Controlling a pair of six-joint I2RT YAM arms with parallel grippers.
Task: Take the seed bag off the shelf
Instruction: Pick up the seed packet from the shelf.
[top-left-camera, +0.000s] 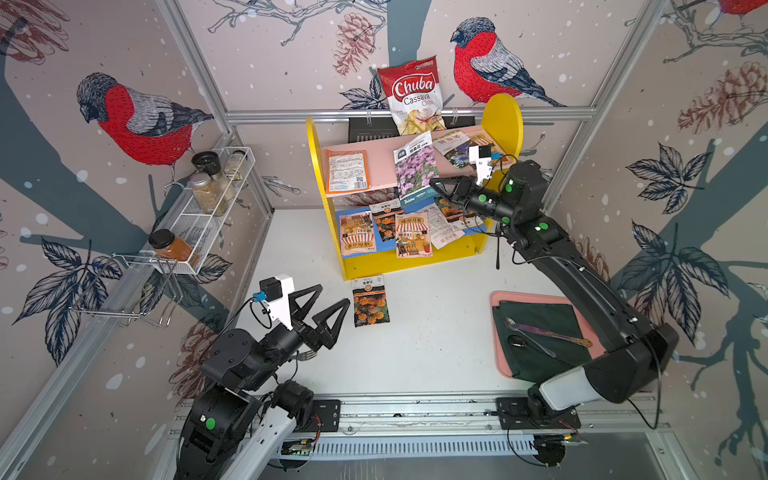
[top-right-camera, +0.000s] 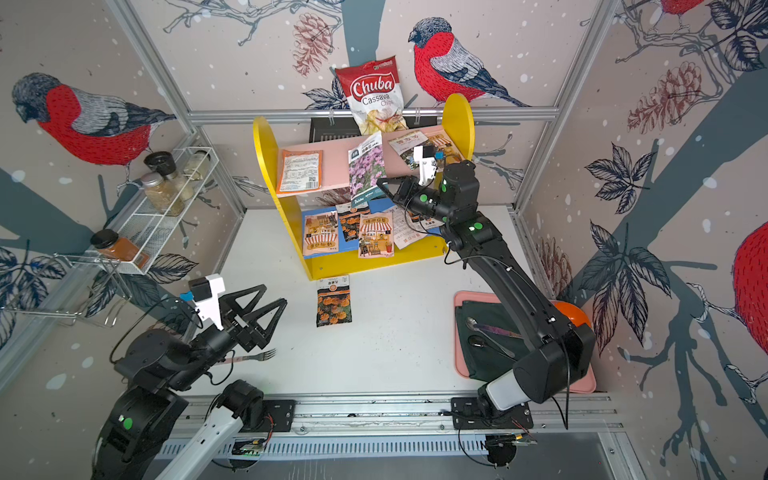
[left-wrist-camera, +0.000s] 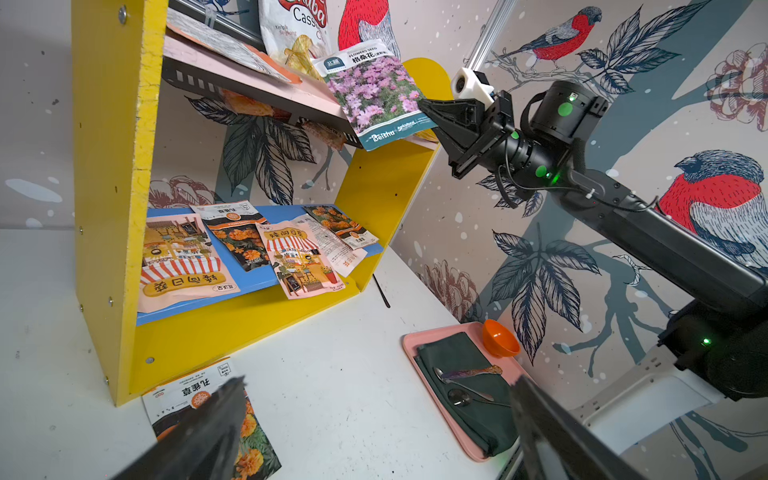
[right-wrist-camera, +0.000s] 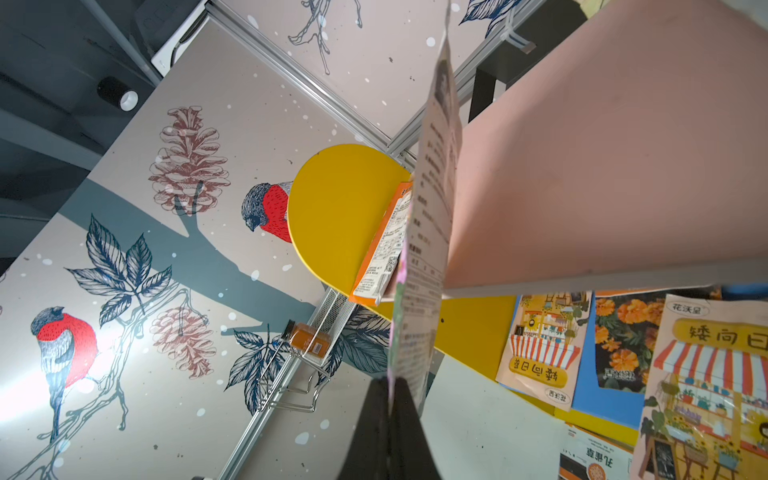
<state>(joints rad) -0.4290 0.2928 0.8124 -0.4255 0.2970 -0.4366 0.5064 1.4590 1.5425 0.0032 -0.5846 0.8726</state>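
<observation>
The right gripper's (top-left-camera: 435, 185) fingers (right-wrist-camera: 370, 424) are pressed together on the lower edge of the pink-flower seed bag (top-left-camera: 415, 166). They pinch the thin packet flat in front of the pink upper board (top-left-camera: 380, 168). The bag is held tilted in the air, already off that board of the yellow shelf (top-left-camera: 505, 120), its top corner close to the Chuba cassava chips bag (top-left-camera: 413, 95) propped behind.

From where I stand the grip looks made, and carrying the bag away is the step in hand. To do it well, the arm should draw the bag forward and slightly up, clear of the board and away from the shelf. That way it comes away without dragging the chips bag or the seed packet (top-left-camera: 455, 143) beside it. A slow move would show whether so narrow a pinch holds.

The left gripper (top-left-camera: 332, 295) hangs wide open and empty, well above the white table (top-left-camera: 436, 353). It is higher than a marigold seed packet (top-left-camera: 370, 301) lying in front of the shelf.
</observation>
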